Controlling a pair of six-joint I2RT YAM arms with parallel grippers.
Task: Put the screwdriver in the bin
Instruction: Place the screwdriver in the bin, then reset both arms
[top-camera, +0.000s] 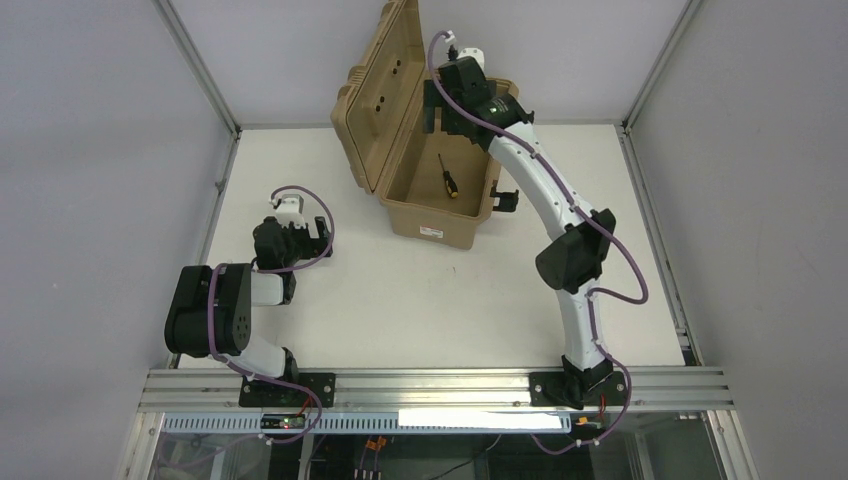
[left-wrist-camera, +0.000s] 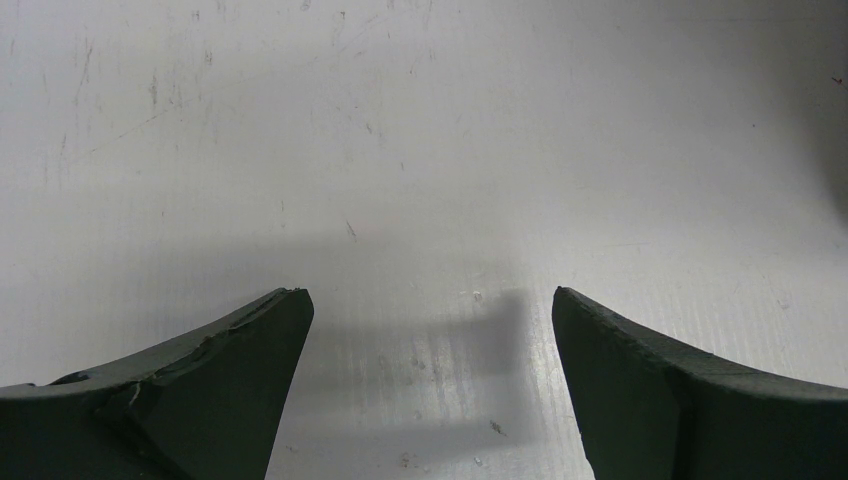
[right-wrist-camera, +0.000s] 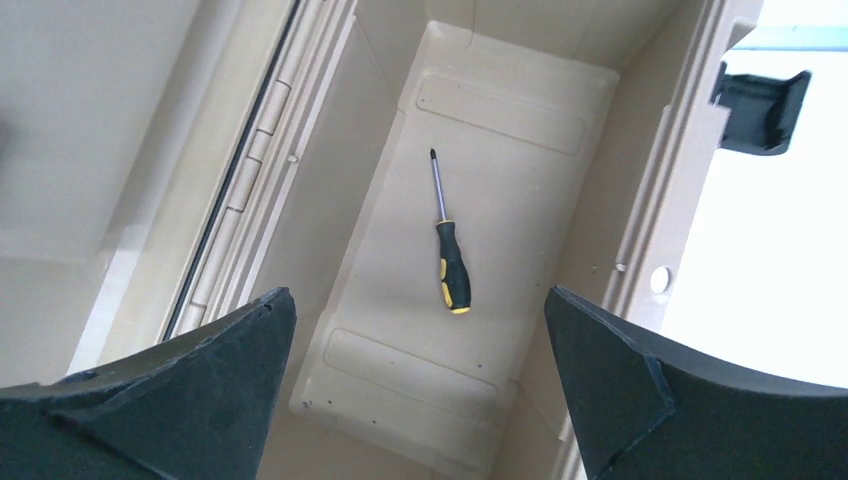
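Lying inside the bin (top-camera: 450, 225) at the table's (top-camera: 400, 300) far edge: screwdriver (right-wrist-camera: 445, 238).
Right hand (right-wrist-camera: 420, 293) spread above it, empty; left hand (left-wrist-camera: 429, 291) spread too.

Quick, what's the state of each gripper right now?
Left gripper: open, empty, over the table.
Right gripper: open, empty, above the bin; the screwdriver lies inside it.

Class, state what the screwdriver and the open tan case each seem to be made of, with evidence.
Small slim screwdriver: shaft looks like bare grey metal, faintly shiny; black-and-yellow handle looks like matte moulded plastic or rubber, which one is unclear. Large tan rectangular case: probably hard moulded plastic, matte, given its uniform colour and recessed moulded panels.
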